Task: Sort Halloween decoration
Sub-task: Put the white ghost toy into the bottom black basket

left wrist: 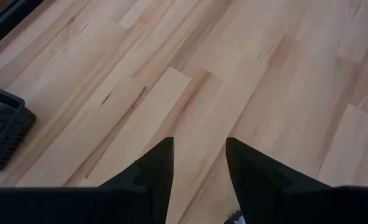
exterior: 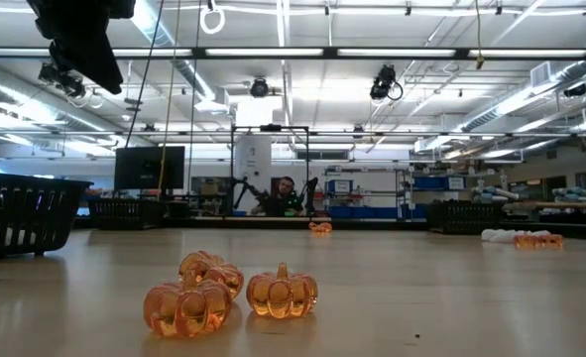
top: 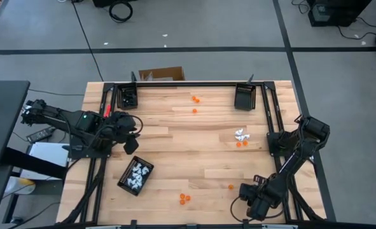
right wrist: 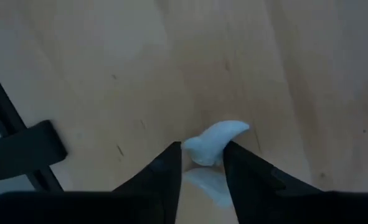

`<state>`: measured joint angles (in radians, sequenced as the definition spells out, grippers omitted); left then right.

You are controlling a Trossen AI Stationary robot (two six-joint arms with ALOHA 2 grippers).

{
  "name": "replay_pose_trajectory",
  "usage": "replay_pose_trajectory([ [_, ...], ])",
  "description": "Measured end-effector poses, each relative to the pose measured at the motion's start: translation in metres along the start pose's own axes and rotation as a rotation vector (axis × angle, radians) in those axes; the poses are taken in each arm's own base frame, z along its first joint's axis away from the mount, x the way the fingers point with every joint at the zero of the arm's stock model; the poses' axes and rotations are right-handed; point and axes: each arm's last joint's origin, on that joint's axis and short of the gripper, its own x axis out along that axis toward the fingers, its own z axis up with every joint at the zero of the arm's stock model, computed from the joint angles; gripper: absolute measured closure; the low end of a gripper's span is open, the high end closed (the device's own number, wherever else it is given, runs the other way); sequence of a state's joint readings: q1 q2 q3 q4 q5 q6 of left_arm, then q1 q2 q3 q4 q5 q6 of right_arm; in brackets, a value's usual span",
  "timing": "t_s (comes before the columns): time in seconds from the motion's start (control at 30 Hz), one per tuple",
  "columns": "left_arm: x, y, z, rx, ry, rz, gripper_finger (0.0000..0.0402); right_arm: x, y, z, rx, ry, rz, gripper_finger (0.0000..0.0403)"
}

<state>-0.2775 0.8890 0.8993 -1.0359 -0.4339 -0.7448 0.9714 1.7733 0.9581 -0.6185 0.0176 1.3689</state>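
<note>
The Halloween decoration lies scattered on the wooden table: three orange pumpkins (exterior: 283, 293) near the front edge, more orange ones (top: 195, 99) at the far middle, and a white and orange cluster (top: 240, 136) at the right. A black tray (top: 135, 176) holds several white pieces. My right gripper (right wrist: 203, 152) points down at the table's near right corner (top: 251, 202), closing on a white trinket (right wrist: 216, 142). My left gripper (left wrist: 199, 155) hangs open over bare wood at the left (top: 132, 137), nothing between its fingers. My right gripper has the white trinket between its two open fingers, not yet pinched, coming from above and pointing down. The trinket's pointed end (right wrist: 236, 129) sticks out past the fingertips, and more white (right wrist: 205, 182) shows farther back between them. I cannot tell whether it rests on the wood.
Two more black trays stand at the far edge, one at the left (top: 129, 97) and one at the right (top: 245, 97). A single orange piece (top: 231, 187) lies close to my right gripper. The black frame rail (right wrist: 22, 150) runs along the table's edge beside it.
</note>
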Motion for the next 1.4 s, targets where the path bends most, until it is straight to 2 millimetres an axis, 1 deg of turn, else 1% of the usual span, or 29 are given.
replay_pose_trajectory([
  [0.1, 0.0, 0.0, 0.0, 0.0, 0.0, 0.0, 0.0246, 0.0, 0.0, 0.003, 0.009, -0.006, -0.004, 0.0313],
  [0.23, 0.0, 0.0, 0.0, 0.0, 0.0, 0.0, 0.0246, -0.002, 0.001, 0.008, 0.024, -0.003, -0.016, 0.0382],
  [0.3, 0.0, 0.0, 0.0, 0.0, 0.0, 0.0, 0.0246, -0.003, 0.004, 0.012, 0.032, -0.018, 0.004, 0.0394],
  [0.37, 0.0, 0.001, 0.0, 0.002, 0.003, 0.003, 0.0246, -0.006, 0.009, 0.016, 0.047, -0.034, 0.029, 0.0384],
  [0.53, -0.001, 0.002, -0.003, 0.012, 0.036, 0.0, 0.0246, -0.017, 0.017, 0.02, 0.057, -0.011, 0.048, 0.0334],
  [0.7, -0.003, 0.006, -0.006, 0.022, 0.062, 0.007, 0.0246, -0.031, 0.023, 0.018, 0.022, -0.034, 0.005, 0.0282],
  [0.8, -0.004, 0.006, -0.006, 0.024, 0.056, 0.002, 0.0246, -0.032, 0.019, 0.017, 0.035, -0.064, -0.045, 0.0253],
  [0.9, -0.004, 0.007, -0.006, 0.024, 0.051, 0.005, 0.0246, -0.027, 0.015, 0.017, 0.077, -0.091, -0.06, 0.0233],
  [0.97, -0.004, 0.007, -0.006, 0.024, 0.051, 0.006, 0.0246, -0.022, 0.011, 0.017, 0.106, -0.09, -0.072, 0.0226],
  [1.13, -0.004, 0.007, -0.006, 0.025, 0.051, 0.006, 0.0246, -0.011, 0.006, 0.016, 0.139, -0.098, -0.037, 0.0225],
  [1.23, -0.004, 0.007, -0.006, 0.025, 0.051, 0.006, 0.0246, -0.007, 0.004, 0.017, 0.156, -0.1, -0.021, 0.0225],
  [1.4, -0.004, 0.007, -0.005, 0.026, 0.049, 0.008, 0.0246, -0.002, -0.003, 0.017, 0.193, -0.097, -0.041, 0.0228],
])
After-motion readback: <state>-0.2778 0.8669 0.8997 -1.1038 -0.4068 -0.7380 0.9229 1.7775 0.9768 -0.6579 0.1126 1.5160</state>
